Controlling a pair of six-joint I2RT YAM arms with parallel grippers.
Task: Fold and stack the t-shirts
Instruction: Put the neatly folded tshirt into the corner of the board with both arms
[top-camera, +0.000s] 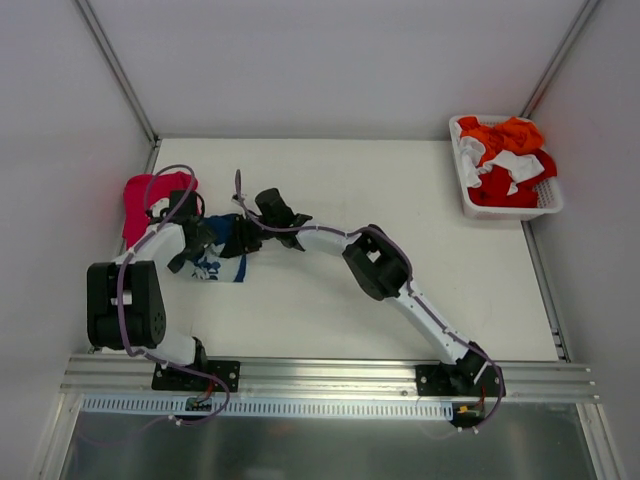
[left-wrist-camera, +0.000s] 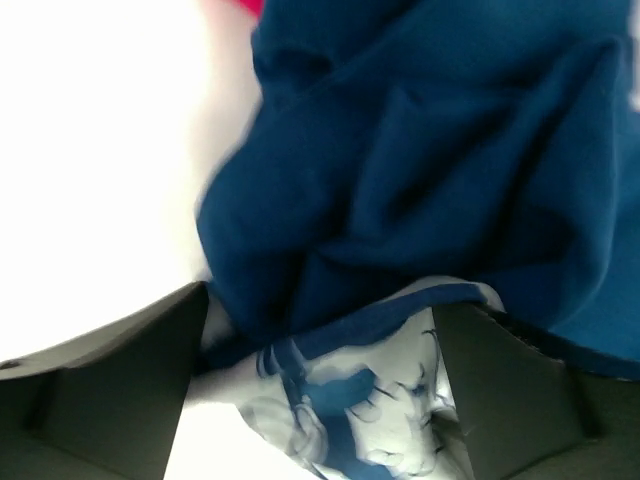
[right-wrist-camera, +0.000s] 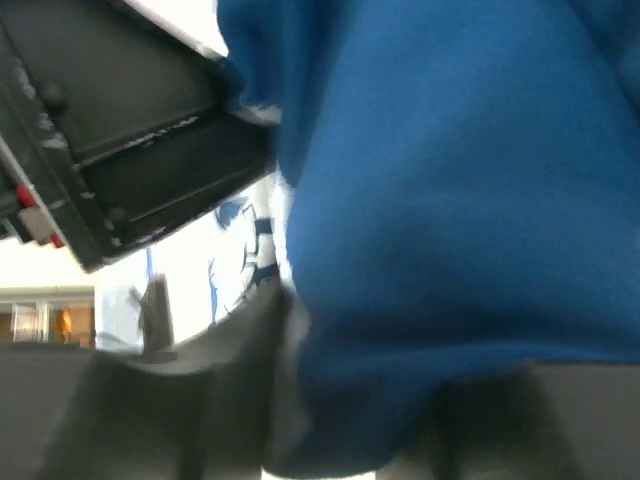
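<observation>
The dark blue t-shirt (top-camera: 222, 252) lay bunched up at the left of the bench (top-camera: 400, 190), beside the red t-shirt (top-camera: 140, 200), with the left claw (left-wrist-camera: 320, 335) wide open over it and the right claw (top-camera: 250, 236) too buried in cloth to tell, so spreading it flat first looked wise.

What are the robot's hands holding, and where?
The left hand is open over the navy t-shirt, gripping nothing. It hides the right hand: grip cannot be told.

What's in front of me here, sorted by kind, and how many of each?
Robot arms: 2, left arm and right arm
T-shirts: 2, navy t-shirt and pinkish-red t-shirt
Baskets: 1, white basket holding red, orange and white cloth, pieces uncountable
Total: 5
</observation>
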